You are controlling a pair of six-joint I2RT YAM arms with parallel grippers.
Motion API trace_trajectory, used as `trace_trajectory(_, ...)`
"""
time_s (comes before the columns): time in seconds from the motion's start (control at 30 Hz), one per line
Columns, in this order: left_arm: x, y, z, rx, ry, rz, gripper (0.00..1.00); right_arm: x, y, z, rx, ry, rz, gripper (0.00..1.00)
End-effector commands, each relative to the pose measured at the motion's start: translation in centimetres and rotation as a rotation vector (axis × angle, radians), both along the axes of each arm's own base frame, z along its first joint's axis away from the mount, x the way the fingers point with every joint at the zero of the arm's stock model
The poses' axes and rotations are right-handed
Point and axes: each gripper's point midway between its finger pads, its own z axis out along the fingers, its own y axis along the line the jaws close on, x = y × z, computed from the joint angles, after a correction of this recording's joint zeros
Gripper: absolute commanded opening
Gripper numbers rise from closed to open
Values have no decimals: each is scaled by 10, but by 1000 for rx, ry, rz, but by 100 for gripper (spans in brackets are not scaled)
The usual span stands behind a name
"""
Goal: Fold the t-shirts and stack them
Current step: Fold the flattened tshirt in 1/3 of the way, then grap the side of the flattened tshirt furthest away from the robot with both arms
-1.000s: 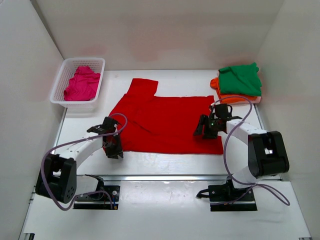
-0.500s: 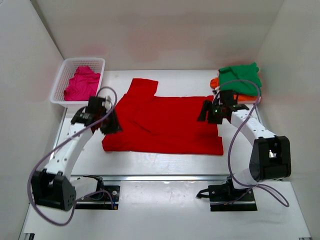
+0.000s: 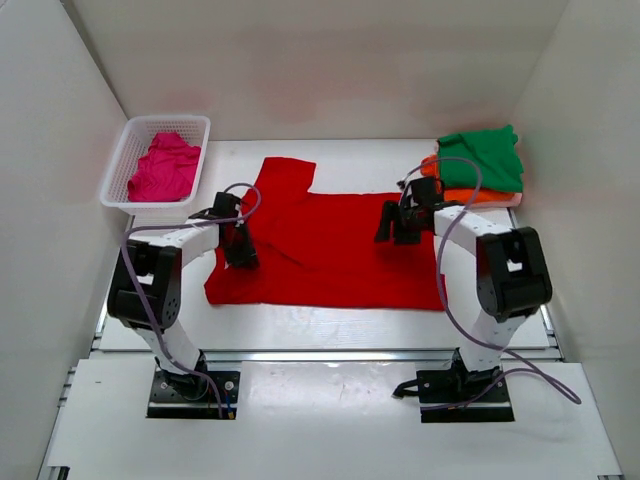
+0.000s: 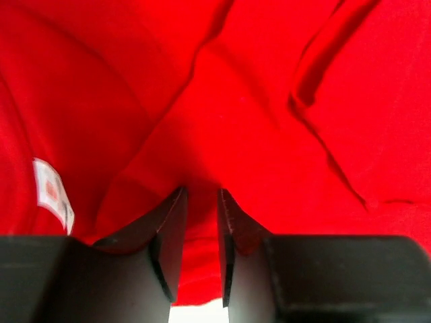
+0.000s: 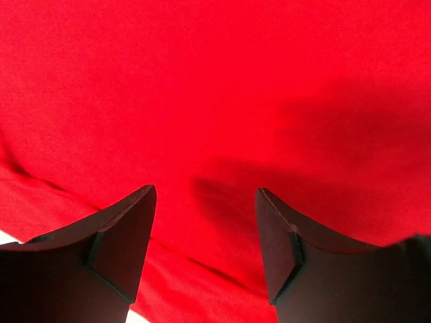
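Red cloth fills the middle of the table (image 3: 330, 325): the red t-shirt (image 3: 330, 250) lies flat, one sleeve pointing to 11 o'clock. It looks soft, light and floppy, so its edges are the best place to grab. The left gripper (image 4: 202, 195), at the shirt's 9 o'clock side, pinches a bump of cloth. The right gripper (image 5: 205, 192), near 3 o'clock, hangs wide open just above it.

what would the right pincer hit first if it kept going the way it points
The red t-shirt. The open right pincer points at flat red cloth that fills its wrist view, though how close is unclear.
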Motion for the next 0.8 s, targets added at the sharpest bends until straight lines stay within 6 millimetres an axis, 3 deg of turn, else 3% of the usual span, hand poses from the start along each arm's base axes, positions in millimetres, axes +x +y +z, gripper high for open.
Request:
trace_trajectory(0.0, -27, 1, -15, 97, 36, -29, 35, -4, 9, -21, -21, 15, 34, 59)
trace_trajectory(0.2, -94, 4, -21, 180, 151, -80, 33, -59, 9, -49, -39, 110, 19, 58)
trace_trajectory(0.27, -122, 10, -23, 179, 183, -89, 33, -75, 8, -47, -17, 116, 5, 58)
trace_trajectory(0.3, -126, 13, -22, 175, 188, -81, 33, -87, 5, -57, -22, 142, 3, 58)
trace_trajectory(0.4, -147, 24, -18, 160, 174, -69, 31, -105, 4, -56, 7, 153, 3, 59)
trace_trajectory(0.47, -135, 30, -4, 134, 82, -25, 30, -110, 3, -55, 18, 138, 10, 58)
trace_trajectory(0.63, -71, 43, 48, 74, -111, 65, 33, -87, 7, -35, 12, 85, 45, 59)
trace_trajectory(0.77, -8, 19, 117, -44, -236, 42, 41, -49, 4, 8, 9, -34, 23, 60)
